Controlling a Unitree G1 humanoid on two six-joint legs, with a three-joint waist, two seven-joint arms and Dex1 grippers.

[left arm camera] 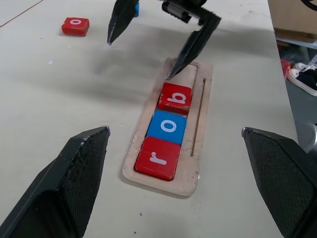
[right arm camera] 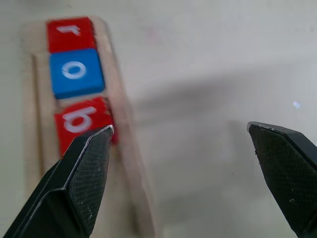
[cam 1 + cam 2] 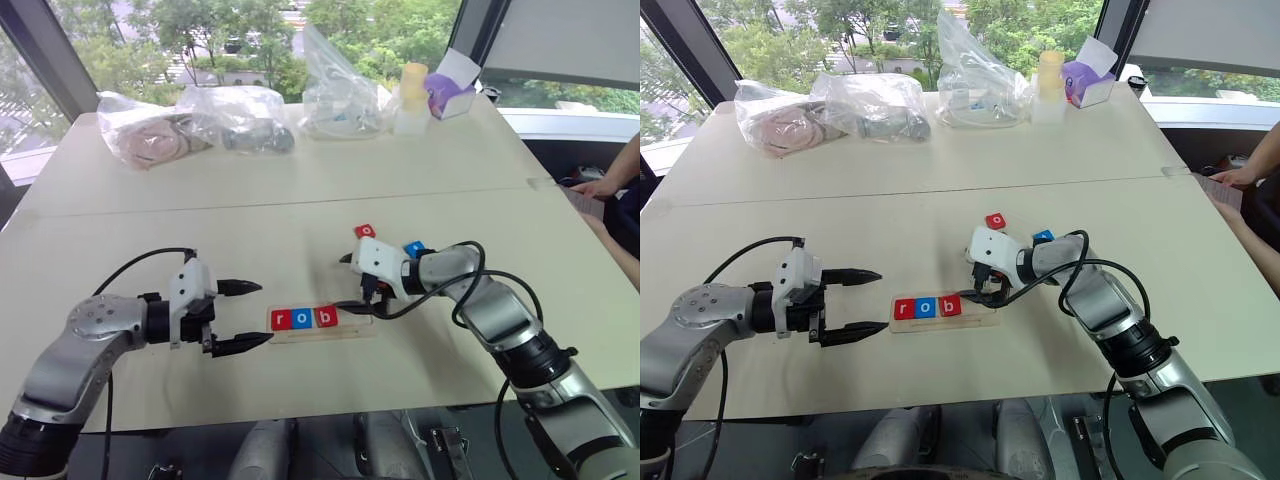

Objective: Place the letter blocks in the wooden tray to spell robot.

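Three blocks sit in the wooden tray (image 3: 318, 331), spelling r, o, b.
Left tool (image 3: 243, 315) and right tool (image 3: 349, 282) gape, empty, flanking the tray's ends.

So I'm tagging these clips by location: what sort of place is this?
Probably an upper-floor office or lab: a large pale work table beside big windows overlooking treetops, with clear plastic bags of supplies.
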